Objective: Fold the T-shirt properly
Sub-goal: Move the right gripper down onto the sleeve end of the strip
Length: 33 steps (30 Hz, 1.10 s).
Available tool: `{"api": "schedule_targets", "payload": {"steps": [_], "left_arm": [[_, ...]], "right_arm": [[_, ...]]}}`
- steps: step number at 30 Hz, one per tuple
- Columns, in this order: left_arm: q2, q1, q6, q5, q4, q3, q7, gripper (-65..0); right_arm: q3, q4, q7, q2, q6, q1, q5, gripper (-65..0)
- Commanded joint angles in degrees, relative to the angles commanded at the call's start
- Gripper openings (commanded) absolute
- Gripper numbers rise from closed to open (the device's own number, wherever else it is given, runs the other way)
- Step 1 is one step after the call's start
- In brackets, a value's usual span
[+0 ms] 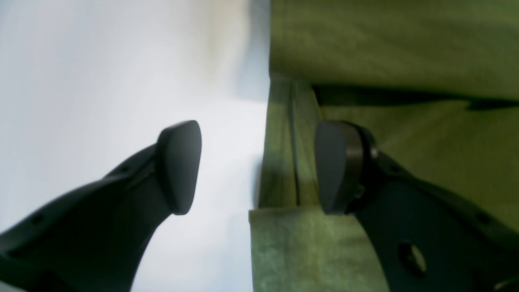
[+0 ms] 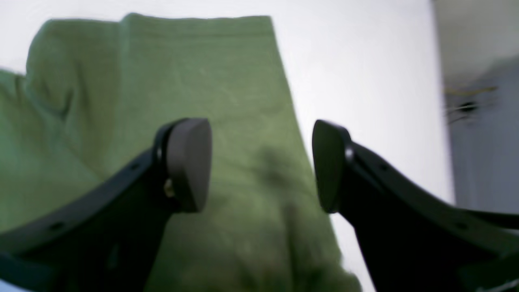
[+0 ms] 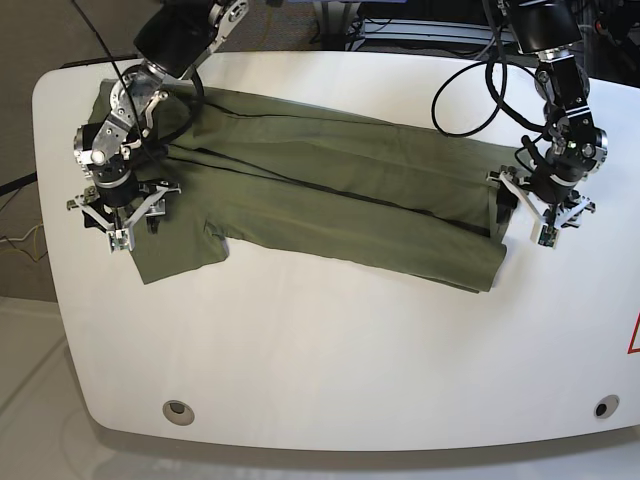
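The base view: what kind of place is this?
Probably a workshop or lab bench: a white table with two round holes near one edge, two robot arms over it, and loose cables at the side.

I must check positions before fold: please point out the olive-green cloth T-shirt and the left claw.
Olive-green cloth T-shirt (image 3: 330, 215): base view, middle folded part.
Left claw (image 1: 259, 168): left wrist view, between fingertips.
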Motion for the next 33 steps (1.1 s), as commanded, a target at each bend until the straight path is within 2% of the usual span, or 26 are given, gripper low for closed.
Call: {"api": "schedule_targets", "payload": {"steps": [8,11,15,23,33], "left_arm": [[0.5,0.1,0.0,5.8,0.4,0.0,-0.2,-25.7],[1.3,0.1,-0.2,6.5,0.4,0.0,-0.2,-25.7],[1.5,0.2,-0.2,6.5,0.4,0.0,-0.2,-25.7],[1.6,0.3,-0.2,6.5,0.4,0.0,-0.2,-25.7],[1.6,0.3,-0.2,6.5,0.3,0.0,-0.2,-25.7]], "right_arm": [[-0.2,-8.4,0.3,1.2,0.00,4.7,0.0,-27.3],[-0.3,-10.5,0.4,3.2,0.00,5.5,0.4,-27.3],[-0.3,-13.1,0.8,4.0,0.00,6.4,0.5,-27.3],[0.1,-18.5,6.2,5.7,0.00,7.2,0.4,-27.3],[0.0,-20.0,6.4,5.6,0.00,5.9,0.5,-27.5]]}}
